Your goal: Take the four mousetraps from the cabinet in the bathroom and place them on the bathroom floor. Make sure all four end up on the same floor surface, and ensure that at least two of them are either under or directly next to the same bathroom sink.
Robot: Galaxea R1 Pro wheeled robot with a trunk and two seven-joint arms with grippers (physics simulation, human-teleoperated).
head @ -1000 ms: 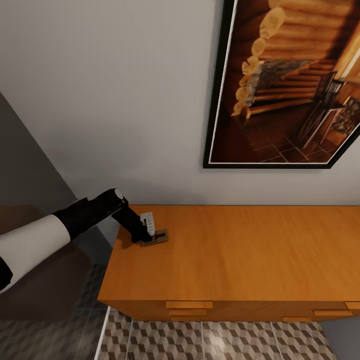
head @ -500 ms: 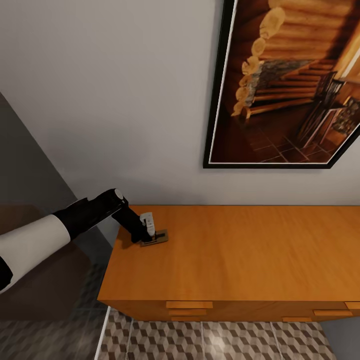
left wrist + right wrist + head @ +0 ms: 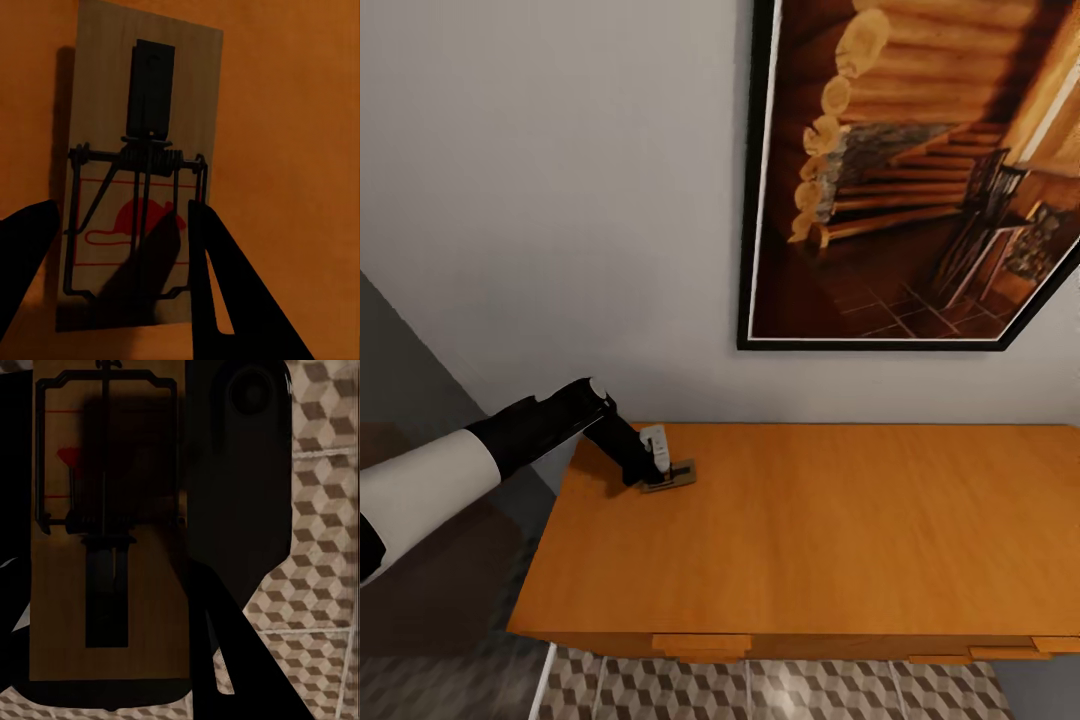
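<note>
While the left claw (image 3: 660, 478) is reaching down at the left centre of the head frame, its fingers are holding a mousetrap (image 3: 672, 477) above the cabinet (image 3: 840, 530) top. Seen through the right wrist camera, the right claw (image 3: 105, 660) is gripping a second mousetrap (image 3: 105, 547) above the bathroom floor (image 3: 319, 510).

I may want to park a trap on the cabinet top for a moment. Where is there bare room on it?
Most of the cabinet top is bare: the wide stretch from the mousetrap to the far right end, below the picture, back edge to front edge. Only the rear left corner is crowded, where the left gripper holds that trap.
</note>
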